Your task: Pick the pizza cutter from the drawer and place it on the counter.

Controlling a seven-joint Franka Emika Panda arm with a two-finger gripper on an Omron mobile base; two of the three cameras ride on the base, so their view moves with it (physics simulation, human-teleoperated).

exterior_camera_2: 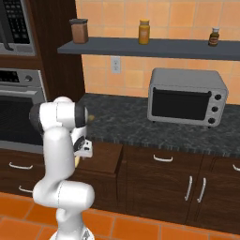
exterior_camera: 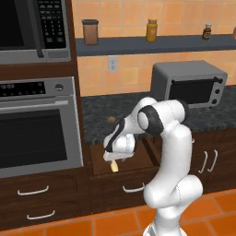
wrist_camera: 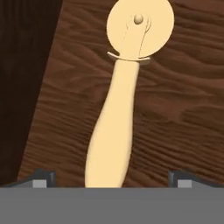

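Fingertips of my pincer [wrist_camera: 109, 179] stood wide apart, one dark tip at each lower corner of the hand view, so the pincer was open and gripped nothing. Between them lay the pizza cutter [wrist_camera: 116, 113], flat on the wood bottom of the drawer [wrist_camera: 175, 113], its pale handle running toward me and its round disc head pointing away. Neither fingertip touched the handle. From the left base view, my hand [exterior_camera: 117, 148] hung low over the open drawer [exterior_camera: 99, 159], with the cream end of the cutter [exterior_camera: 114, 167] showing just beneath it. Behind the drawer ran the counter [exterior_camera: 101, 115], dark and speckled, carrying a small brown lump [exterior_camera: 111, 120] near its front edge and a grey toaster oven [exterior_camera: 189, 84] to the right.
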